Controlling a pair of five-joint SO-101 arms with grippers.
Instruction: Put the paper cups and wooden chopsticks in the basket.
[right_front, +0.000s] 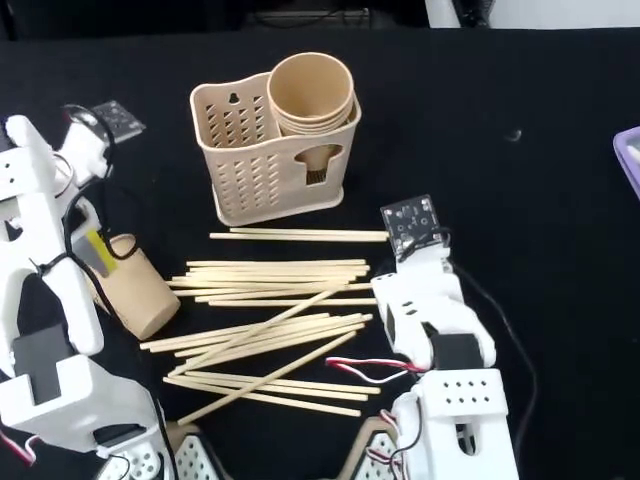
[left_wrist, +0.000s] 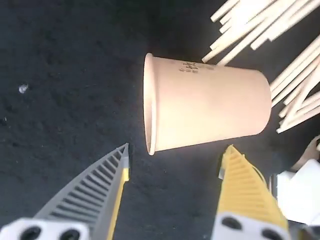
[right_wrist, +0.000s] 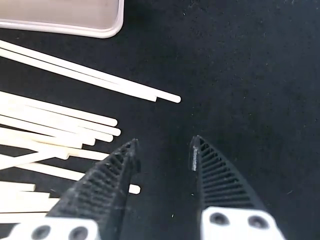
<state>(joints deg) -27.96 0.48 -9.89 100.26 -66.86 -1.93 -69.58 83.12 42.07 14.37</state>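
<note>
A beige slotted basket (right_front: 262, 165) stands upright at the back, with a stack of paper cups (right_front: 311, 92) in its right compartment. Another paper cup (right_front: 141, 291) lies on its side at the left. In the left wrist view this cup (left_wrist: 205, 107) lies just beyond my left gripper (left_wrist: 175, 155), which is open with nothing between its yellow-edged fingers. Several wooden chopsticks (right_front: 270, 320) lie scattered across the middle of the table. My right gripper (right_wrist: 164, 145) hangs open over bare black cloth, just beside the chopstick ends (right_wrist: 75, 125).
The basket's base (right_wrist: 65, 25) lies beyond the right gripper. The right arm (right_front: 430, 330) stands to the right of the chopstick pile and the left arm (right_front: 40, 300) along the left edge. A purple object (right_front: 630, 160) sits at the far right edge.
</note>
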